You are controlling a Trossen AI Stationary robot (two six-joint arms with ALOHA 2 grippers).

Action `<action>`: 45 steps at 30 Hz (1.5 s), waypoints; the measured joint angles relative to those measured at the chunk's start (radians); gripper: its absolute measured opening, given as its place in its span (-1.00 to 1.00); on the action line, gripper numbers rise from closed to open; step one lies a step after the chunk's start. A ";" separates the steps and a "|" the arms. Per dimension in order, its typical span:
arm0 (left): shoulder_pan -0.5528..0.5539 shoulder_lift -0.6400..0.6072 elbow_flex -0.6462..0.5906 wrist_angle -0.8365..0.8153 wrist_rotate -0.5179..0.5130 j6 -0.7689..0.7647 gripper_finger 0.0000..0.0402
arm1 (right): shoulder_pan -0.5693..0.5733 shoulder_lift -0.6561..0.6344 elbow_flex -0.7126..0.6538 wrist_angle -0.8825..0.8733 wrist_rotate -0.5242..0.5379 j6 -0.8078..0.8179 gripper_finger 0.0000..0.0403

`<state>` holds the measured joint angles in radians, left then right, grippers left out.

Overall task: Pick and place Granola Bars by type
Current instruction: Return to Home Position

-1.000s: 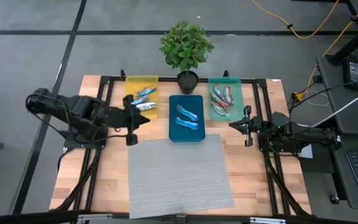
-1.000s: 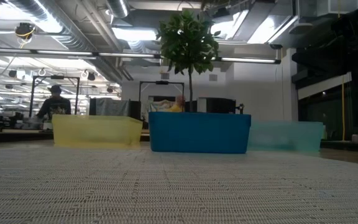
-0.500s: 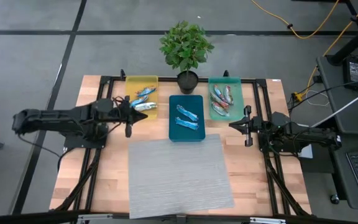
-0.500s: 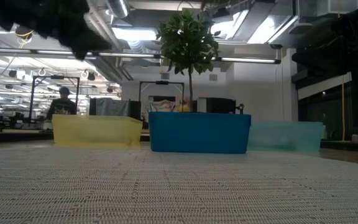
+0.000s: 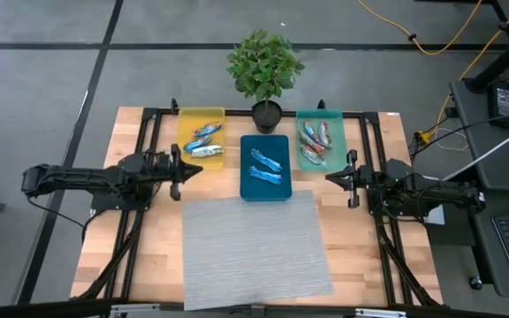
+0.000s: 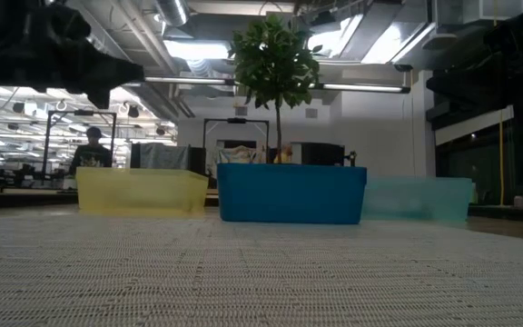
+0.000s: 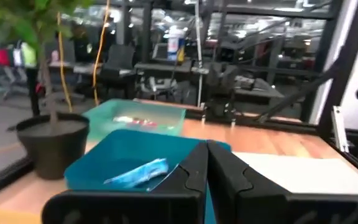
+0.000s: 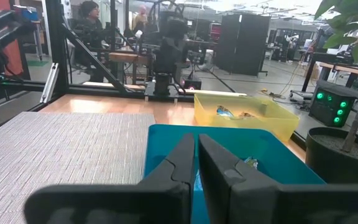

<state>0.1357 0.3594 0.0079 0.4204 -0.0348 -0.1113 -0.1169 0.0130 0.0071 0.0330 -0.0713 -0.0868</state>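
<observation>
Left claw (image 5: pixel 191 167) hangs with its fingers pressed together on nothing, at the near edge of the yellow tray (image 5: pixel 184 124). The low view shows that arm high above the surface (image 5: pixel 144 256), clear of the tray walls. Right claw (image 5: pixel 334 177), likewise pressed together and empty, sits off the right side of the blue tray (image 5: pixel 247 150), just near of the teal tray (image 5: pixel 336 124).

We judge the sorting done or close to it. No bar shows on the mat (image 5: pixel 254 252) or the bare wood, so what remains is bringing the arms to rest. The main risk we see lies with the left claw, which is close to the yellow tray's near rim. If it dipped or swung right on the way home, it could catch that rim, shove the tray and tip bars out. A wide swing to the far side could also brush the plant (image 5: pixel 264 64) standing between the trays. The right claw has less to hit, though a drift left would meet the blue tray's wall.

The silvery-blue bars (image 5: pixel 203 142) lie in the yellow tray, just far of the left claw. The blue bars (image 5: pixel 267 168) lie in the blue tray to its right, between the two claws. The red-orange bars (image 5: pixel 315 141) lie in the teal tray, far of the right claw and slightly left. No bar touches either claw.
</observation>
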 joint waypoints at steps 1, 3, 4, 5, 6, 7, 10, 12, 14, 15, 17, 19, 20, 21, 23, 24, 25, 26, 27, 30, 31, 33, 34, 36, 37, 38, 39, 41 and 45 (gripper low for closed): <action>-0.012 -0.027 0.002 -0.023 -0.002 0.014 -0.99 | 0.000 0.000 0.000 0.000 0.000 0.000 -0.88; -0.035 -0.070 0.001 -0.054 -0.008 0.044 -0.99 | 0.000 0.000 0.000 0.000 0.000 0.000 -0.88; -0.046 -0.090 0.001 -0.056 -0.007 0.058 -0.99 | 0.000 0.000 0.000 0.000 0.000 0.000 -0.88; -0.058 -0.111 0.001 -0.057 -0.005 0.073 -0.99 | 0.000 0.000 0.000 0.000 0.000 0.000 -0.88; -0.069 -0.134 0.001 -0.057 0.000 0.089 -0.99 | 0.000 0.000 0.000 0.000 0.000 0.000 -0.88; -0.080 -0.159 0.001 -0.057 0.001 0.106 -0.99 | 0.000 0.000 0.000 0.000 0.000 0.000 -0.88; -0.109 -0.229 0.002 -0.075 0.000 0.144 -0.99 | 0.000 0.000 0.000 0.000 0.000 0.000 -0.88; -0.124 -0.272 0.002 -0.111 -0.010 0.157 -0.99 | 0.000 0.000 0.000 0.000 0.000 0.000 -0.88; -0.134 -0.318 0.002 -0.174 -0.022 0.163 -0.99 | 0.000 0.000 0.000 0.000 0.000 0.000 -0.88; -0.136 -0.340 0.002 -0.212 -0.027 0.163 -0.99 | 0.000 0.000 0.000 0.000 0.000 0.000 -0.88; -0.137 -0.359 0.002 -0.279 -0.032 0.163 -0.99 | 0.000 0.000 0.000 0.000 0.000 0.000 -0.88; -0.137 -0.359 0.001 -0.326 -0.025 0.162 -0.99 | 0.000 0.000 0.000 0.000 0.000 0.000 -0.88; -0.137 -0.359 0.002 -0.336 -0.021 0.161 -0.98 | 0.000 0.000 0.000 0.000 0.000 0.000 -0.88; -0.137 -0.359 0.002 -0.352 -0.020 0.156 -0.98 | 0.000 0.000 0.000 0.000 0.000 0.000 -0.88; -0.137 -0.359 0.001 -0.389 -0.020 0.144 -0.99 | 0.000 0.000 0.000 0.000 0.000 0.000 -0.88; -0.137 -0.359 0.001 -0.389 -0.017 0.143 -0.99 | 0.000 0.000 0.000 0.000 0.000 0.000 -0.88; -0.137 -0.359 0.001 -0.391 -0.015 0.143 -0.99 | 0.000 0.000 0.000 0.000 0.000 0.000 -0.88; -0.137 -0.359 0.001 -0.399 -0.014 0.145 -0.99 | 0.000 0.000 0.000 0.000 0.000 0.000 -0.88; -0.137 -0.359 0.001 -0.404 -0.006 0.155 -0.99 | 0.000 0.000 0.000 0.000 0.000 0.000 -0.88; -0.137 -0.358 0.001 -0.407 0.027 0.206 -0.97 | 0.000 0.000 0.000 0.000 0.000 0.000 -0.88; -0.137 -0.356 0.001 -0.406 0.030 0.219 -0.97 | 0.000 0.000 0.000 0.000 0.000 0.000 -0.88; -0.137 -0.348 0.001 -0.407 0.030 0.227 -0.96 | 0.000 0.000 0.000 0.000 0.000 0.000 -0.88; -0.137 -0.348 0.001 -0.407 0.029 0.229 -0.95 | 0.000 0.000 0.000 0.000 0.000 0.000 -0.88; -0.136 -0.344 0.001 -0.407 0.027 0.236 -0.94 | 0.000 0.000 0.000 0.000 0.000 0.000 -0.88; -0.136 -0.345 0.001 -0.407 0.028 0.237 -0.94 | 0.000 0.000 0.000 0.000 0.000 0.000 -0.88; -0.136 -0.345 0.001 -0.407 0.027 0.237 -0.94 | 0.000 0.000 0.000 0.000 0.000 0.000 -0.88; -0.136 -0.344 0.001 -0.407 0.027 0.237 -0.94 | 0.000 0.000 0.000 0.000 0.000 0.000 -0.88; -0.136 -0.344 0.001 -0.407 0.027 0.237 -0.95 | 0.000 0.000 0.000 0.000 0.000 0.000 -0.88; -0.136 -0.344 0.001 -0.407 0.027 0.237 -0.97 | 0.000 0.000 0.000 0.000 0.000 0.000 -0.88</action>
<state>-0.0006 0.0151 0.0090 0.0132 -0.0074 0.1261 -0.1168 0.0132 0.0071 0.0330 -0.0715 -0.0868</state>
